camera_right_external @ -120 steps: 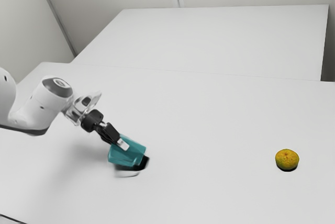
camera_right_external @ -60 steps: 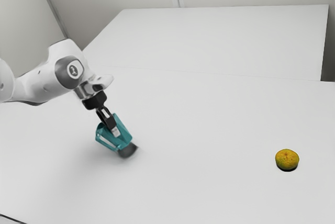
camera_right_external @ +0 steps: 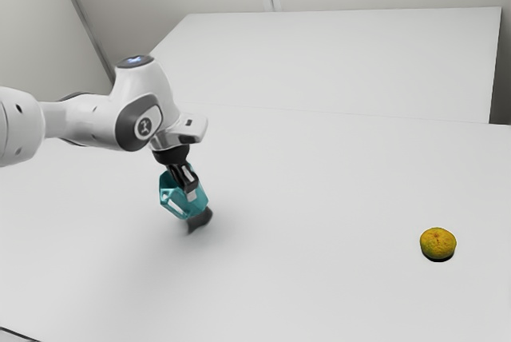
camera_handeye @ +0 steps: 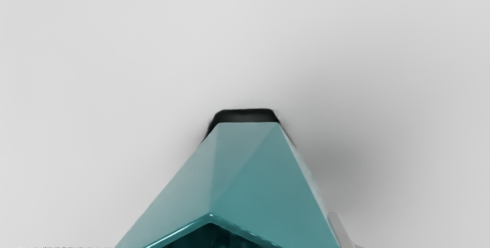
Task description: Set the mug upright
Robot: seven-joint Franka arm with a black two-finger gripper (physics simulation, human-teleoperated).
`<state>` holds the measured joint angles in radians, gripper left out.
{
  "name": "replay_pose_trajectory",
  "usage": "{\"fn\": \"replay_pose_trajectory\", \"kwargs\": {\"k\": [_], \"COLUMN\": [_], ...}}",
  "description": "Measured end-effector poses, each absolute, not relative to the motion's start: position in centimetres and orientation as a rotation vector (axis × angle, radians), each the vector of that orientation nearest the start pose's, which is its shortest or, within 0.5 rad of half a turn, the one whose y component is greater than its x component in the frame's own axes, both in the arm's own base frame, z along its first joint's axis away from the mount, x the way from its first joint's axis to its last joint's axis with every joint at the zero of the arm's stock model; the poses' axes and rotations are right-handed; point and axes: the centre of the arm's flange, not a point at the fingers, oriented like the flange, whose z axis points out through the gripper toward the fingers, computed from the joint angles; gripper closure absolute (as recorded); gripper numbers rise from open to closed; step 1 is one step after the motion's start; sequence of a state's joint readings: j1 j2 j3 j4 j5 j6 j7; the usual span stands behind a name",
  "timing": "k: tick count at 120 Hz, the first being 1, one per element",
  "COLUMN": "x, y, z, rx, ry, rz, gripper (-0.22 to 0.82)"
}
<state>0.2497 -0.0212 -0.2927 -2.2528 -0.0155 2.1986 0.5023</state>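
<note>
Gripper [camera_right_external: 190,192] closed on teal mug [camera_handeye: 249,175], tilted over the surface [camera_right_external: 319,230]; base contact unclear. Judged stiff, light, slick-faced; firm hold across 2 body walls, below rim, should limit slip.

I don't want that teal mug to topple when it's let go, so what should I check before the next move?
1. Hand shut on the mug: ok.
2. Mug upright: not ok, it is tilted, its open end toward the hand's side.
3. Base flat on the table: not ok, the tilt rules that out.
4. Yellow fruit out of the way: ok, it lies well apart, toward the exterior view's right.
5. Mug empty inside: cannot tell, little of the interior shows.
</note>
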Motion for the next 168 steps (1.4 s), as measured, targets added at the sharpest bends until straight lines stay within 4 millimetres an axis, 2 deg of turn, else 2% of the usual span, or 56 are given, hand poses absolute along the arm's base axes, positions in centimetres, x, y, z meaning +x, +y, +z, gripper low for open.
{"fn": "replay_pose_trajectory", "kwargs": {"k": [60,66,86,99,120,140,152,168], "x": [51.9,52.0,52.0,51.9,51.6,51.7,53.2,54.0], "y": [-0.8,-0.6,-0.6,-1.0,-2.1,-4.0,-4.2,-5.5], "z": [34.0,34.0,34.3,35.2,39.4,45.2,50.3,58.6], "rx": [-3.090,-3.093,-3.097,-3.091,-3.057,-3.018,-3.017,-3.025], "ry": [0.529,0.507,0.463,0.451,0.446,0.464,0.441,0.414], "rz": [0.039,0.035,0.019,-0.011,-0.106,-0.202,-0.243,-0.299], "gripper": [0.78,0.73,0.48,0.37,0.27,0.18,0.11,0.06]}}
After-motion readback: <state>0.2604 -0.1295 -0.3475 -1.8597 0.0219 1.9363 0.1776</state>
